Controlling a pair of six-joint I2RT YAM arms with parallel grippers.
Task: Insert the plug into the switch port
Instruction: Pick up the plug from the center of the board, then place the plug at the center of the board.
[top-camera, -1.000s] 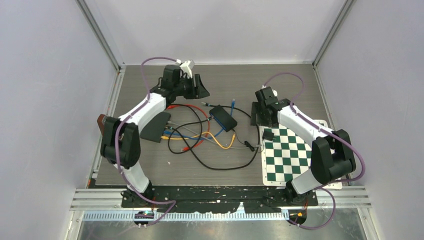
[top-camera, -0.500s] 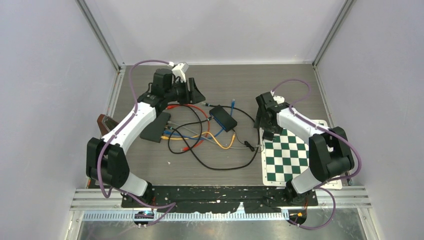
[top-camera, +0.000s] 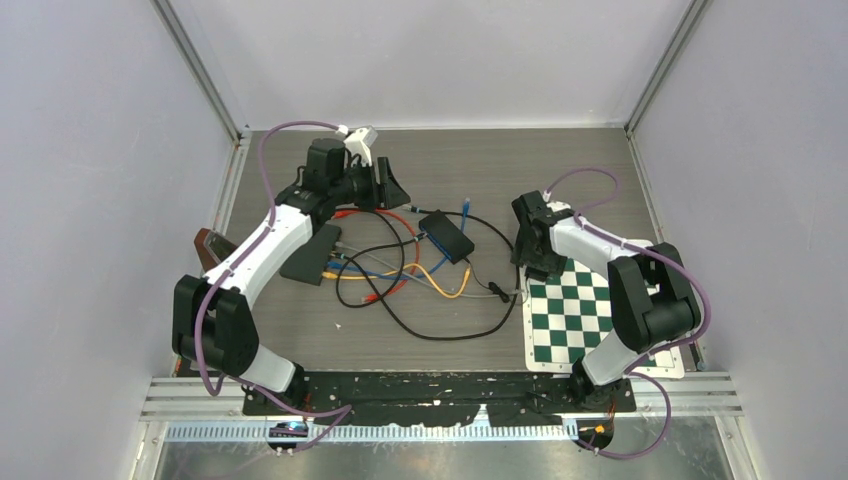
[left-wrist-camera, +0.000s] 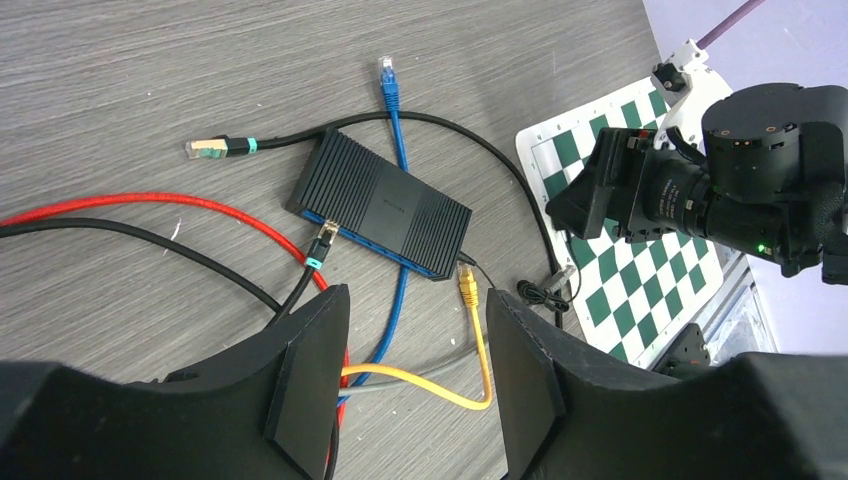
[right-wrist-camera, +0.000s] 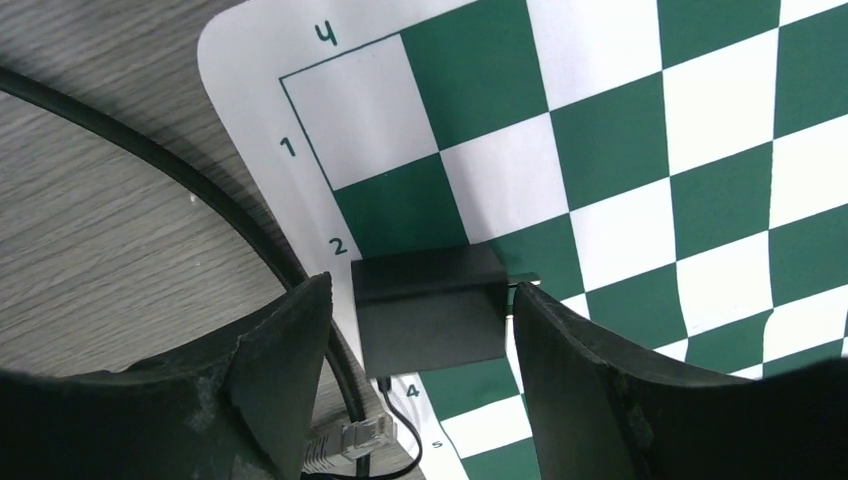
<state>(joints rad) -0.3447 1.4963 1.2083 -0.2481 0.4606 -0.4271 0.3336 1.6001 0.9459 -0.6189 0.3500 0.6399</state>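
The black switch (top-camera: 446, 236) (left-wrist-camera: 380, 205) lies mid-table with its blue port side facing the near edge. A yellow plug (left-wrist-camera: 466, 290) rests just off that side. A black lead's teal-banded plug (left-wrist-camera: 322, 245) touches the port side. Another black plug (left-wrist-camera: 215, 148) and a blue plug (left-wrist-camera: 388, 70) lie loose beyond the switch. My left gripper (top-camera: 385, 185) (left-wrist-camera: 415, 390) hangs open above the yellow cable, holding nothing. My right gripper (top-camera: 530, 255) (right-wrist-camera: 420, 380) is open, its fingers either side of a black block (right-wrist-camera: 430, 305) on the mat. A grey plug (right-wrist-camera: 350, 440) lies beside its left finger.
A green-and-white chequered mat (top-camera: 585, 315) covers the table's right side. Red, orange, grey, blue and black cables (top-camera: 400, 275) tangle in front of the switch. A flat dark pad (top-camera: 310, 255) lies under the left arm. Frame rails border the table.
My right gripper has drawn back toward the mat's corner and now covers the black block. The left arm shifted left and back early on, then held still.
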